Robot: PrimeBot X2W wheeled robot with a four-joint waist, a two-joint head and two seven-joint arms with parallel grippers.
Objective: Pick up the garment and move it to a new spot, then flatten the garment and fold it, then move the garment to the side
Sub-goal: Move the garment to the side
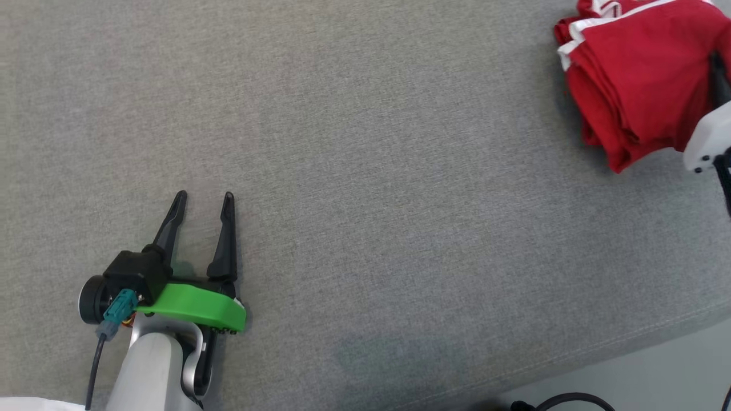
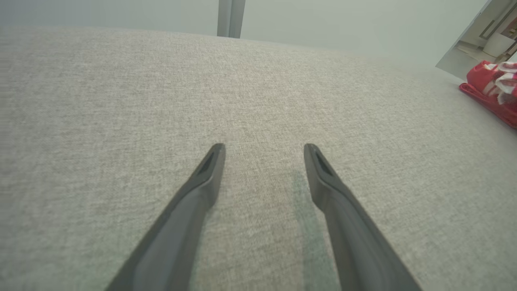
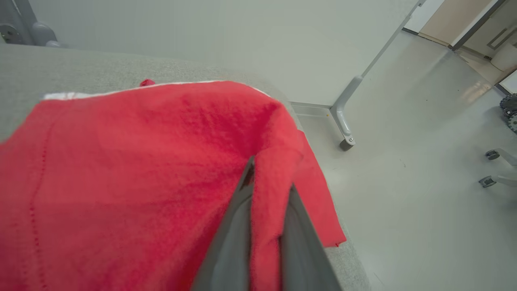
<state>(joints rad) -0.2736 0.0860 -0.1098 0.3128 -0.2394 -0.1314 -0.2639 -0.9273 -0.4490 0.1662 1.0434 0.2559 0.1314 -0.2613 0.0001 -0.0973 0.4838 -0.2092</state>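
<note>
You have the red garment (image 1: pixel 639 74) folded into a thick stack at about 2 o'clock in the head view, far out on the grey cloth-covered bench (image 1: pixel 365 171). The right claw (image 3: pixel 270 173) is pressed together on it, pinching a narrow ridge of red cloth between its two fingers. Your left claw (image 1: pixel 205 197) sits at about 8 o'clock, spread wide over bare bench, holding nothing and well apart from the garment.

Watch the edge first. In the right wrist view the garment's corner hangs just over the bench's rim, with the floor (image 3: pixel 404 182) beyond at 3 o'clock. Any further pull toward that side, I judge, could tip the stack over.

The grip itself is the second worry. It looks to hold only the top layer or two, not the whole stack. If you lift or drag from here, the upper layers may peel away and undo the fold while the lower ones stay put.

Letting go has its own risk. The cloth is bunched between the fingers, so it may cling as they part and be dragged askew when you draw the arm back. Open fully before you retreat.
</note>
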